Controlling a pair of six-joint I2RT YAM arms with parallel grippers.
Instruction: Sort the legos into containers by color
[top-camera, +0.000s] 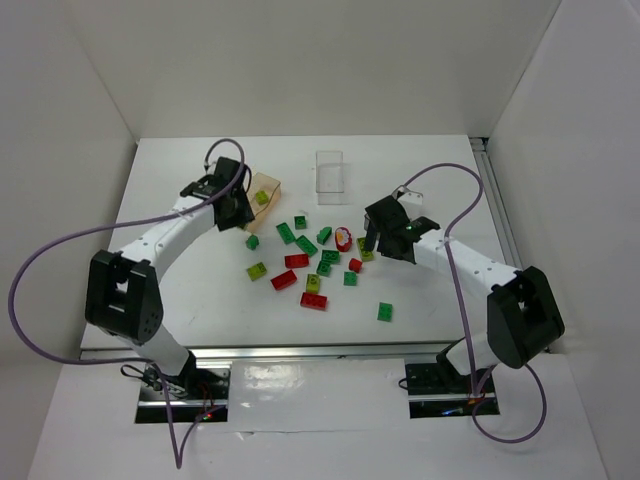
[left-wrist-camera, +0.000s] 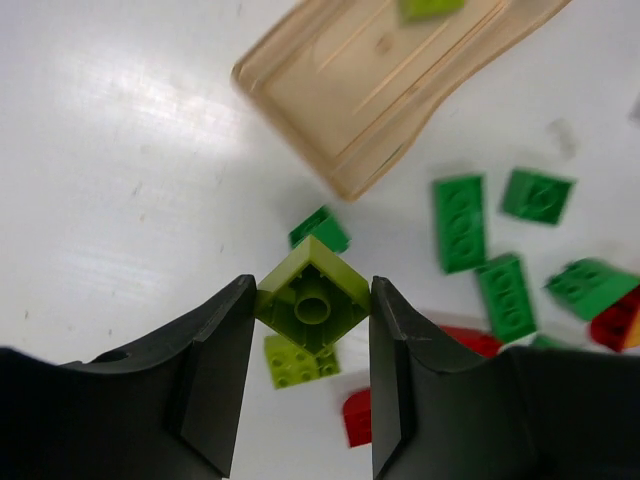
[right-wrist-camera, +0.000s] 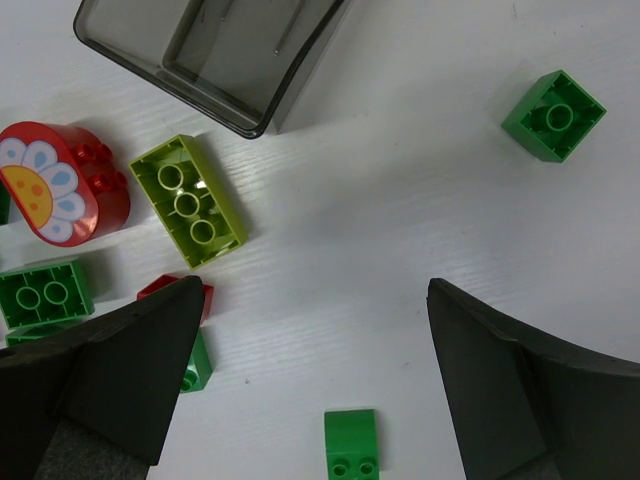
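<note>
Over on the left, the left gripper (left-wrist-camera: 312, 292) is clamped on a yellow-green brick (left-wrist-camera: 310, 308), pinched across its corners and lifted off the table (top-camera: 170, 270). It hangs just short of the tan box (left-wrist-camera: 380, 90), which has one small lime brick (top-camera: 262, 197) lying in it. I'd call this the carry-and-drop step for that colour. The next move calls for bringing the held piece over the box's near rim, high enough not to clip it, and only then letting the fingers part. The box looks light and unfixed, so a knock on the rim could slide it. There is bare table left of it, so there is room on that side.

In the middle, the loose bricks (top-camera: 305, 262), dark green, yellow-green and red, lie close together, some touching. They sit in front of the clear box (top-camera: 329, 172) at the back. One lone green brick (top-camera: 385, 312) lies apart, nearer the front edge.

On the right, the right gripper (right-wrist-camera: 315, 300) hovers with its fingers spread wide, nothing between them and bare table below. The grey box (right-wrist-camera: 210, 60) lies just beyond it. A long lime brick (right-wrist-camera: 188, 200) sits near that box's corner, with a red flower piece (right-wrist-camera: 60, 185) just beside it. A square green brick (right-wrist-camera: 553, 115) stands alone off to the right with open table all round, which looks like the easiest pick for this arm. The two arms are well apart.
</note>
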